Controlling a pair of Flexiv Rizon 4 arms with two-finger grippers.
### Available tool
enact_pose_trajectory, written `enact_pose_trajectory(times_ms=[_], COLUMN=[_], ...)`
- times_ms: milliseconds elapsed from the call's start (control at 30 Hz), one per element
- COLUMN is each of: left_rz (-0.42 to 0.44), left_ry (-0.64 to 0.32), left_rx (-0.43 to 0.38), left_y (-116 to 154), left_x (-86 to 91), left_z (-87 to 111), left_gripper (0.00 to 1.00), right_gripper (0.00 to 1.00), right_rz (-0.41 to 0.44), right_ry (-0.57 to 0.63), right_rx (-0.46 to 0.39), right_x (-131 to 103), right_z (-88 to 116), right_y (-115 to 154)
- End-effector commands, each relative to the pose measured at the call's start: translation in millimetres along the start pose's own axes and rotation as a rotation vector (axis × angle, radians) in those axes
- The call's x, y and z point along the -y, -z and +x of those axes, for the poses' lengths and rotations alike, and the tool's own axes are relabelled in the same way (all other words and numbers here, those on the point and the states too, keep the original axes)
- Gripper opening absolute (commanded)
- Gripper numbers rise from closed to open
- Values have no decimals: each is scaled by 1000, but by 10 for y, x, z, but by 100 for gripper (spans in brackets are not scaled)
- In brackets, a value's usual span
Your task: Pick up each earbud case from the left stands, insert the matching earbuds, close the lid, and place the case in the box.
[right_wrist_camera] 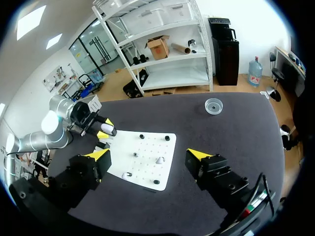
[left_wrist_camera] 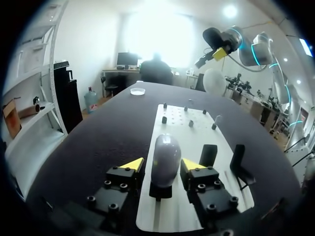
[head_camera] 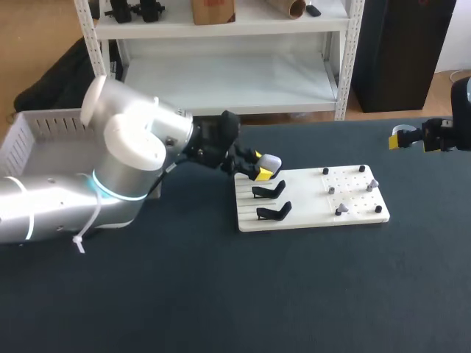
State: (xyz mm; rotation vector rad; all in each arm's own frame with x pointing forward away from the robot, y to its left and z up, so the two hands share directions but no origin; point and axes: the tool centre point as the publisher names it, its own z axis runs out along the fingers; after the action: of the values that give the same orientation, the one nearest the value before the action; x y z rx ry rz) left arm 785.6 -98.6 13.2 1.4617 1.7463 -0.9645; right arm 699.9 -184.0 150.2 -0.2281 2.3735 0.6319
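Pale grey earbud case (left_wrist_camera: pixel 165 157) on black stand (left_wrist_camera: pixel 160 191), base hidden, between the parted fingers of left gripper (left_wrist_camera: pixel 162 163), seemingly unclamped, right gripper (right_wrist_camera: pixel 148 154) spread wide at far right

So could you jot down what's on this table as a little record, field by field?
Earbud case: looks closed, upright on a black stand
Left tool: open, fingers either side of that case
Other stands: two, both empty
Board: white, holds the stands and small grey pieces, likely earbuds
Right tool: open, holding nothing, away from the board
Box: white crate beside the left arm
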Motion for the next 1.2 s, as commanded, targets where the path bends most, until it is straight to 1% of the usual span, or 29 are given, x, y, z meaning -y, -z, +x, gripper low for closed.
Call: enact_pose_trajectory(times_ms=[33,100,200,300,367,467,633,767,900,967,1000,1200], left_rz=[1,1,1,3,4,7,11,14,23,13,10,-8], left_ry=[-1,-1,2,4,1,-6,-18,-54,-88,-101,-103,-120], left_rx=[6,7,12,16,20,25,57,71,59,59,55,53], left_y=[-11,-5,2,5,21,53,154,283,361,381,381,355], left_x=[6,16,17,14,18,31,73,120,166,191,200,268], left_z=[22,29,45,48,41,21,-38,-151,-286,-359,-393,-557], left_gripper=[42,42,37,18,0,0,0,0,0,0,0,0], right_gripper=[100,100,100,100,100,100,100,100,100,100,100,100], right_rz=[-4,-4,-4,-4,-4,-4,-4,-4,-4,-4,14,-36], right_ry=[1,1,1,1,1,1,1,1,1,1,13,28], right_rx=[-1,-1,-1,-1,-1,-1,-1,-1,-1,-1,-16,-48], right_x=[9,9,9,9,9,9,9,9,9,9,-61,-515], right_z=[0,0,0,0,0,0,0,0,0,0,3,52], right_y=[1,1,1,1,1,1,1,1,1,1,-46,-416])
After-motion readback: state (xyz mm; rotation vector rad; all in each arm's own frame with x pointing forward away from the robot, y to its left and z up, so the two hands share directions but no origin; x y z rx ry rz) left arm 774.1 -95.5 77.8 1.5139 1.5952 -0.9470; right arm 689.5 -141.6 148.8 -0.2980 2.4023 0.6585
